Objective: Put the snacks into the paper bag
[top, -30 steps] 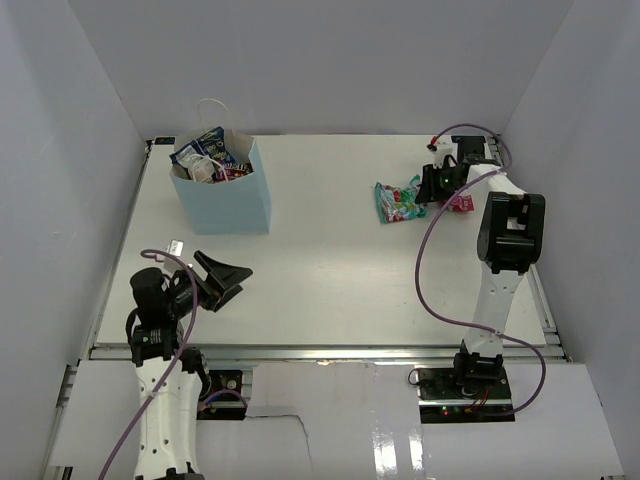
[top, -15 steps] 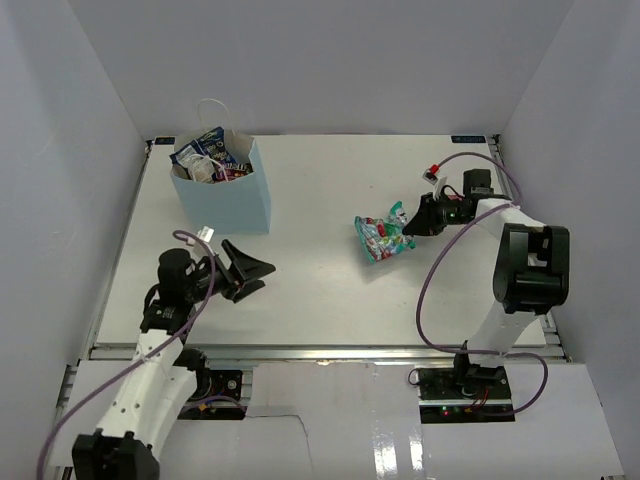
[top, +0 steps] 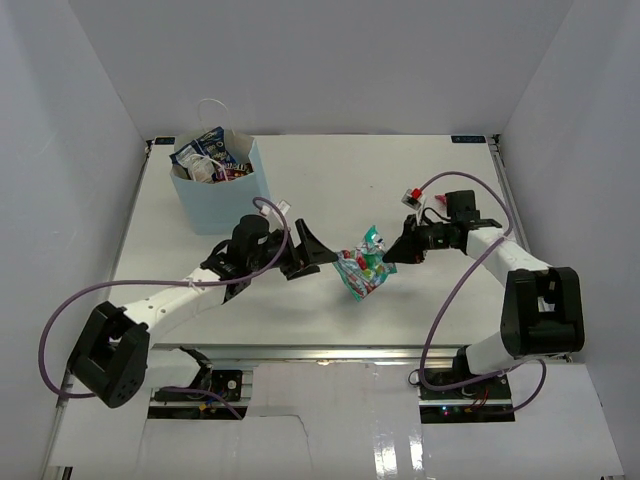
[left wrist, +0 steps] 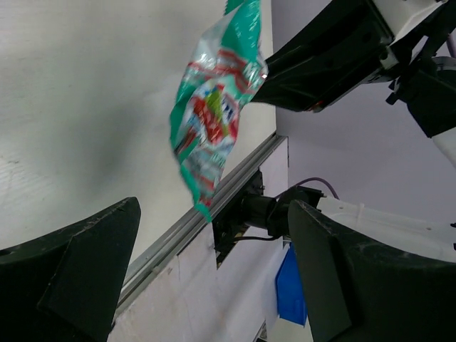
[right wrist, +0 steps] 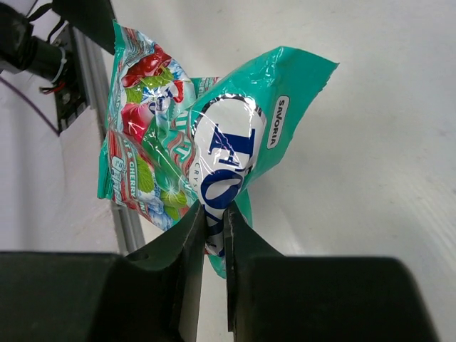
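My right gripper (top: 392, 251) is shut on the teal-red candy bag (top: 362, 266) and holds it hanging above the table's middle; the right wrist view shows the bag (right wrist: 206, 157) pinched between the fingers (right wrist: 191, 235). My left gripper (top: 318, 256) is open, just left of the bag, not touching it; the bag (left wrist: 214, 114) hangs ahead of its spread jaws. The light blue paper bag (top: 222, 195) stands upright at the back left with several snack packets (top: 208, 157) sticking out of its top.
A small pink-red object (top: 412, 194) sits on the table behind the right arm. Purple cables (top: 440, 290) loop from both arms. White walls enclose the table on three sides. The metal front rail (top: 320, 350) marks the near edge.
My right gripper lifted the candy bag from the back right and carried it left toward the middle. My left arm reached far right from the near left corner, its open gripper now beside the bag.
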Motion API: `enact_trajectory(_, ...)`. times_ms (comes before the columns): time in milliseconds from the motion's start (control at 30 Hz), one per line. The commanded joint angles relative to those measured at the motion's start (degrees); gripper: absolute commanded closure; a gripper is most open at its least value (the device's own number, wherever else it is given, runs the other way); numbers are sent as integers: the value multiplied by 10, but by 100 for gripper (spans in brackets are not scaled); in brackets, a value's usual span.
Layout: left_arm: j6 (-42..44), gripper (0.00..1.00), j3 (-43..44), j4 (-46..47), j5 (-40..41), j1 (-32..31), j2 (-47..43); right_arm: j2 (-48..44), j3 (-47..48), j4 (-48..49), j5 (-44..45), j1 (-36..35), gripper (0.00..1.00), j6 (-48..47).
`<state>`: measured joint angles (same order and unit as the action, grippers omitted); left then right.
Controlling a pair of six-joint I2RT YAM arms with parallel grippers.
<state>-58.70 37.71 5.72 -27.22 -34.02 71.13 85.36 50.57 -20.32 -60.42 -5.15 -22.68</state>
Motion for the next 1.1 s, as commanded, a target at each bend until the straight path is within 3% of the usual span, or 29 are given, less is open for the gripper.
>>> enact_trajectory(0, 17, 5, 36, 31, 19, -25, 16, -32, -17, 51, -39, -31, 92, 46)
enact_trajectory(100, 17, 9, 43, 31, 27, -42, 32, -33, -18, 76, -42, -54, 92, 83)
enact_trajectory(233, 17, 22, 41, 28, 33, -51, 38, -35, -7, 94, -44, -69, 92, 105)
enact_trajectory(500, 26, 58, 49, 25, 34, -54, 38, -31, 5, 112, -51, -85, 92, 129)
enact_trajectory(667, 43, 74, 65, 19, 25, -54, 44, -42, -2, 130, -60, -100, 92, 151)
enact_trajectory(767, 60, 91, 74, 11, 29, -55, 35, -43, -4, 133, -65, -103, 91, 153)
enact_trajectory(833, 98, 100, 92, -24, 38, -55, 15, -43, -2, 128, -66, -103, 84, 149)
enact_trajectory(967, 201, 100, 153, -147, 86, -55, -26, -38, 13, 93, -66, -103, 62, 117)
enact_trajectory(1033, 274, 100, 196, -221, 117, -55, -49, -35, 29, 77, -66, -103, 39, 96)
enact_trajectory(1067, 298, 100, 212, -245, 126, -55, -56, -34, 34, 66, -65, -102, 33, 91)
